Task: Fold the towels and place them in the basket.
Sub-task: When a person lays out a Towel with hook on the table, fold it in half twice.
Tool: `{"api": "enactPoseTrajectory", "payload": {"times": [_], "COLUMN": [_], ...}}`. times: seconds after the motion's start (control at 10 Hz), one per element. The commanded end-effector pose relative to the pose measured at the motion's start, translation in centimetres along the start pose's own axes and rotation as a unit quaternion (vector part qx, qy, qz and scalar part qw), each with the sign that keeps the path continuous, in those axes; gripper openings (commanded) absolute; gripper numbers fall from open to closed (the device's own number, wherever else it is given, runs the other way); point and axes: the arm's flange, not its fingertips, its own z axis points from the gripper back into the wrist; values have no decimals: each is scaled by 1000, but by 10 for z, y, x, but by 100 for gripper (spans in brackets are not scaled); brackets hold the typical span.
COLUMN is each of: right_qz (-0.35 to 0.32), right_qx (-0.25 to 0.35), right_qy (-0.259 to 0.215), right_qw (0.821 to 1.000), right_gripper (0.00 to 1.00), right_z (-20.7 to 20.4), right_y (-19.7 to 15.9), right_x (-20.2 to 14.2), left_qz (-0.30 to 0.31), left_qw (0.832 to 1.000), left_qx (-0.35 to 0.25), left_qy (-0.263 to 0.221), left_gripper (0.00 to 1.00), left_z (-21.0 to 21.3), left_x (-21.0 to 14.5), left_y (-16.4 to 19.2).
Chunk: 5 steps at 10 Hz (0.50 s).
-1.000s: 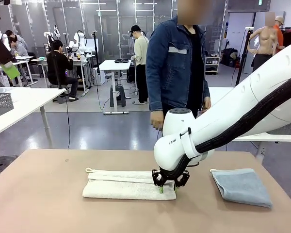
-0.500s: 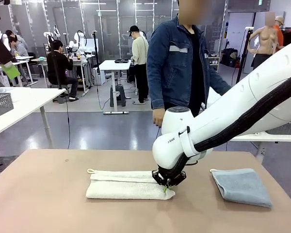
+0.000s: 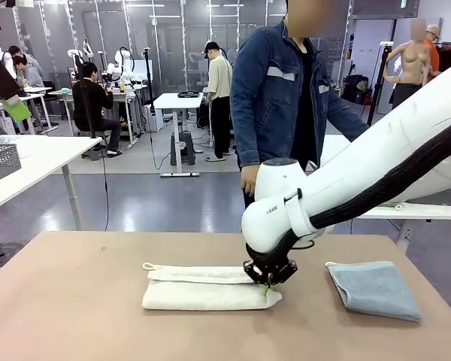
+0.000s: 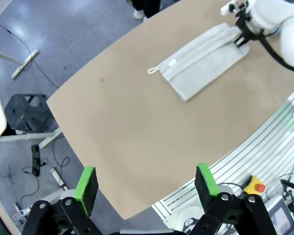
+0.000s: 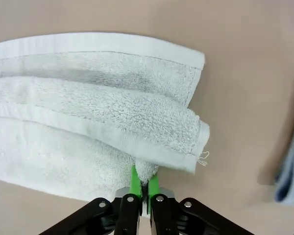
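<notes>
While reaching in from the right edge of the frame, bends low over the brown table (image 3: 75,301) at lower centre: right arm (image 3: 376,173), white and long. At upper centre, behind it, a person (image 3: 286,98) in a denim jacket.

Lying lengthwise at lower centre, folded into a long strip: cream-white towel (image 3: 203,289), nudged a little rightward since a second ago. At lower right, well apart from it, already folded to a pad: blue-grey towel (image 3: 374,289).

Parted over the strip's right end a second ago, now clenched on that end: right gripper (image 3: 269,284), green pads (image 5: 135,181) pinching a tuck of terry, corner slightly lifted. Likely means the grasp for the next fold, end over end, is secured.

Spread wide, holding nothing, high above the table's near edge: left gripper (image 4: 144,188).
</notes>
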Motion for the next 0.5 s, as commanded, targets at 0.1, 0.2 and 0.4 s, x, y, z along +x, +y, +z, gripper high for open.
{"api": "enactPoseTrajectory", "payload": {"times": [0.1,0.2,0.4], "right_qz": [35,39,49], "right_qx": [-65,-93,-144], "right_qy": [-5,4,13], "right_qw": [997,995,988], "right_gripper": [0,0,0], "right_z": [67,87,124], "right_y": [-24,-23,-10], "right_x": [-11,-12,-11], "left_qz": [5,5,5], "left_qw": [1000,1000,1000], "left_qx": [-3,-3,-3], "left_qy": [6,6,6], "left_gripper": [100,100,100], "left_z": [3,3,3], "left_x": [-1,-1,-1], "left_y": [-1,-1,-1]}}
